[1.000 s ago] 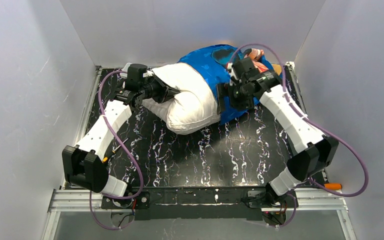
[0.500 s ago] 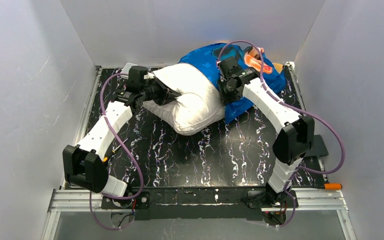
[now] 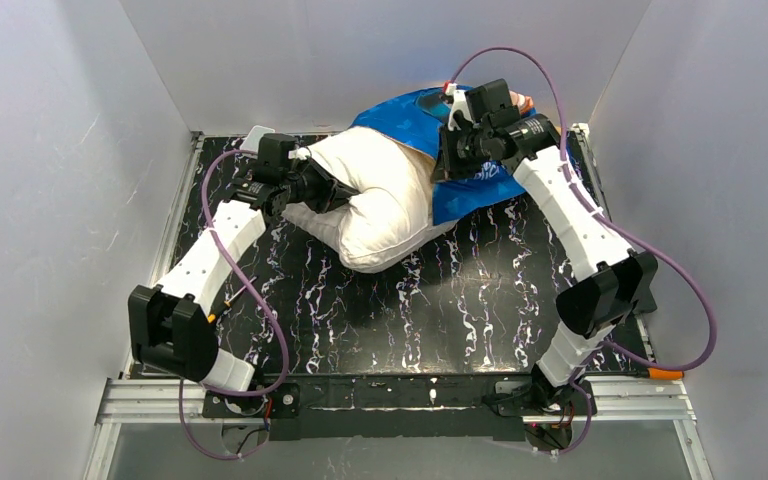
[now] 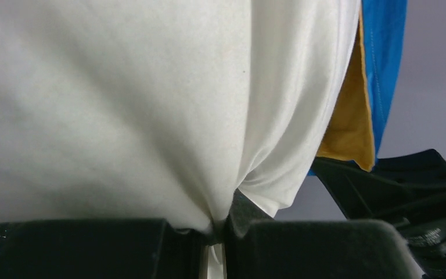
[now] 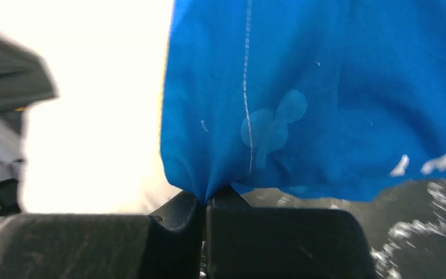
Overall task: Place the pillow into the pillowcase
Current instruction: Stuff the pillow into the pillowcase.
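Note:
The white pillow [image 3: 380,200] lies across the back of the table, its right end inside the blue pillowcase [image 3: 460,190]. My left gripper [image 3: 332,190] is shut on a pinch of the pillow's left edge; the left wrist view shows the pillow [image 4: 122,99] bunched into the closed jaws of my left gripper [image 4: 219,226], with the pillowcase's orange inside [image 4: 348,122] at the right. My right gripper [image 3: 442,172] is shut on the pillowcase's open edge, beside the pillow. In the right wrist view the blue pillowcase [image 5: 302,93] gathers into my right gripper [image 5: 205,203], and the bright pillow [image 5: 99,104] is at the left.
The black marbled table [image 3: 420,300] stretches toward the arm bases. Grey walls [image 3: 50,200] close in on the left, back and right. An orange-handled tool [image 3: 665,372] lies at the table's near right corner.
My right gripper has gone from open to shut on the pillowcase's edge and moved back with it, lifting the blue fabric. The left arm has held the pillow almost still.

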Robot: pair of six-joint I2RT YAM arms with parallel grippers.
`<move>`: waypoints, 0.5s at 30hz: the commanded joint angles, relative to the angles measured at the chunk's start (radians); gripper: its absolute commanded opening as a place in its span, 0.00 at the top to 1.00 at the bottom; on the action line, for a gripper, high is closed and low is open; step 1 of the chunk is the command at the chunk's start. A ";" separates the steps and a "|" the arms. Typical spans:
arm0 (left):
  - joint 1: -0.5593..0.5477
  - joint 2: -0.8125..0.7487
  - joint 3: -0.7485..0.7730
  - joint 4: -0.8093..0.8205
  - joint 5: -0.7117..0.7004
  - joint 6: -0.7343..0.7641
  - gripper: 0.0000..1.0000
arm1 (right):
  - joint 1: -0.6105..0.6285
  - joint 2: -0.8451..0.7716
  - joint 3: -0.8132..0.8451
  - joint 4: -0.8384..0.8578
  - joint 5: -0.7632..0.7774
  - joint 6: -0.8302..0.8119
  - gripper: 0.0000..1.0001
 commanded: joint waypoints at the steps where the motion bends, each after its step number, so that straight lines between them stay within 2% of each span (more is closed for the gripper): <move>1: -0.021 0.025 0.040 0.055 0.028 -0.015 1.00 | 0.030 -0.009 0.078 0.262 -0.487 0.242 0.99; 4: -0.044 0.053 0.072 0.061 0.017 -0.030 1.00 | 0.052 0.044 0.079 0.432 -0.624 0.395 0.99; 7: -0.066 0.085 0.111 0.083 0.003 -0.049 1.00 | 0.086 0.087 0.060 0.547 -0.696 0.523 0.99; 11: -0.090 0.147 0.196 0.126 -0.003 -0.082 1.00 | 0.132 0.118 -0.021 0.786 -0.780 0.729 0.99; 15: -0.105 0.221 0.312 0.145 0.003 -0.106 1.00 | 0.162 0.193 0.006 0.854 -0.843 0.832 0.99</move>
